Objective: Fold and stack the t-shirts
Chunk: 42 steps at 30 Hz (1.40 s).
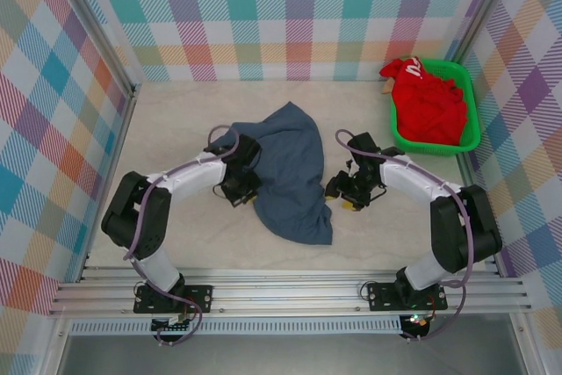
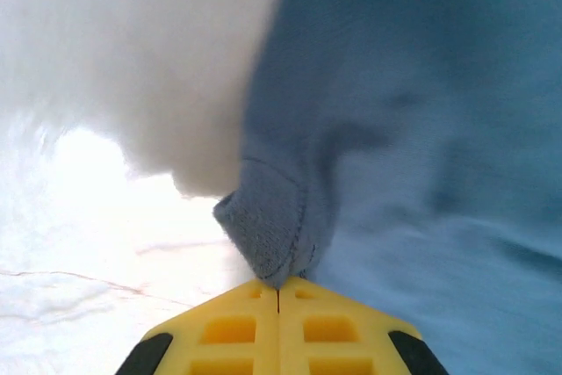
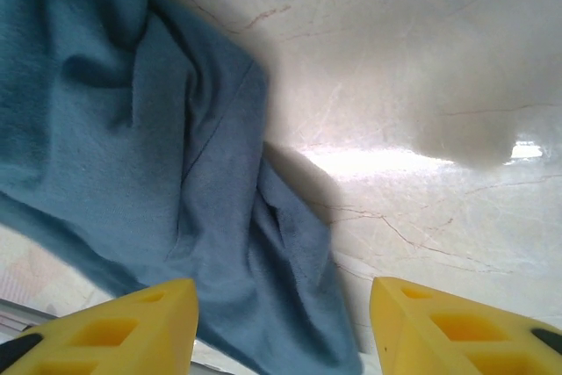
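Item one: slate-blue t-shirt (image 1: pixel 290 173), soft matte cloth with a faint nap. It lies rumpled and unfolded at the middle of the table (image 1: pixel 176 120), between the two arms. Its outline is a lopsided wedge, broad at the far end and narrow at the near end, crossed by deep creases. Item two: red t-shirt (image 1: pixel 430 104), bright, with a small white mark, heaped in a green plastic basket (image 1: pixel 436 146) at the far right corner, well apart from the blue one. Item three: left gripper (image 2: pixel 278 292), yellow moulded fingers pressed together, pinching a bunched, stitched hem at the blue shirt's left edge. Item four: right gripper (image 3: pixel 283 305), yellow fingers spread wide with nothing between them, poised over the shirt's right edge, where a loose flap lies on the surface. Item five: the table, pale, glossy, marble-veined, hard and smooth enough that cloth should slide on it. Step judged in hand: securing both sides of the blue shirt so it can be spread flat before folding. Nothing is folded or stacked yet. The next move likely calls for the right jaws to close on the edge below them. Both arms would then draw apart to pull the creases out.
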Tool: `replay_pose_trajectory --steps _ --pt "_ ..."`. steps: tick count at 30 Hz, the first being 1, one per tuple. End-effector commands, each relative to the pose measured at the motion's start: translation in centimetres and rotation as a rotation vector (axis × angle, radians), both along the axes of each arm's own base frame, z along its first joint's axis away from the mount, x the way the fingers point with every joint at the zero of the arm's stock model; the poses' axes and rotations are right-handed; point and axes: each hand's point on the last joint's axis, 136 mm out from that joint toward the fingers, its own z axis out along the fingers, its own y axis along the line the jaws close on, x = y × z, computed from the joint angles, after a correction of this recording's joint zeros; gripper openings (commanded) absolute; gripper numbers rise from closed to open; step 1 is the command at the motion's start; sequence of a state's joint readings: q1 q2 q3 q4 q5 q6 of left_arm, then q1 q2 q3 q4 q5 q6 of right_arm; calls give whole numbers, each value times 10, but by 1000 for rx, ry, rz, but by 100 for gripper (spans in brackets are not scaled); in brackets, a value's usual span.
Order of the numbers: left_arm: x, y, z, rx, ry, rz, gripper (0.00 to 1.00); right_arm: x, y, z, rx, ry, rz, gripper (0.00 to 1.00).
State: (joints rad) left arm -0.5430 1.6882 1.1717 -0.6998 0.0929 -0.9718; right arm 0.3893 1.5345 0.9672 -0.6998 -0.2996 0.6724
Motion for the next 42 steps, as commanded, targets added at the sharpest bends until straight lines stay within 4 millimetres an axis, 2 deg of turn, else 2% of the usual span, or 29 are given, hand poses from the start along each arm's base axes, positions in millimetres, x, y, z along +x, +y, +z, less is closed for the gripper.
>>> replay_pose_trajectory --steps 1,4,8,9,13,16,18,20,25,30,33,35,37,39,42 --pt "42 5 117 34 -312 -32 0 26 10 23 29 -95 13 54" --pt "57 10 193 43 -478 -46 0 50 12 31 26 -132 -15 54" --pt "68 5 270 -30 -679 -64 0 83 14 37 40 -175 -91 55" --pt "68 10 285 -25 -718 -51 0 92 17 36 45 -180 -104 55" --pt "61 57 324 115 -808 68 0 120 33 23 84 -147 -142 54" --pt "58 81 350 143 -886 125 0 133 51 13 138 -124 -165 53" --pt "58 83 359 113 -922 128 0 137 67 7 158 -116 -144 53" --pt "59 85 360 107 -919 126 0 139 87 0 193 -101 -132 54" --pt "57 101 350 164 -869 153 0 130 140 -17 276 -26 -126 55" --pt "60 101 344 144 -853 143 0 121 176 -33 293 14 -130 52" --pt "61 100 343 141 -851 135 0 123 187 -50 274 46 -155 44" --pt "61 103 345 148 -856 132 0 133 187 -56 261 26 -175 26" --pt "61 107 346 154 -861 138 0 149 185 -50 250 -37 -175 13" --pt "61 113 348 159 -864 150 0 160 181 -33 234 -97 -156 2" --pt "58 121 352 172 -876 165 0 173 165 13 189 -241 -116 0"
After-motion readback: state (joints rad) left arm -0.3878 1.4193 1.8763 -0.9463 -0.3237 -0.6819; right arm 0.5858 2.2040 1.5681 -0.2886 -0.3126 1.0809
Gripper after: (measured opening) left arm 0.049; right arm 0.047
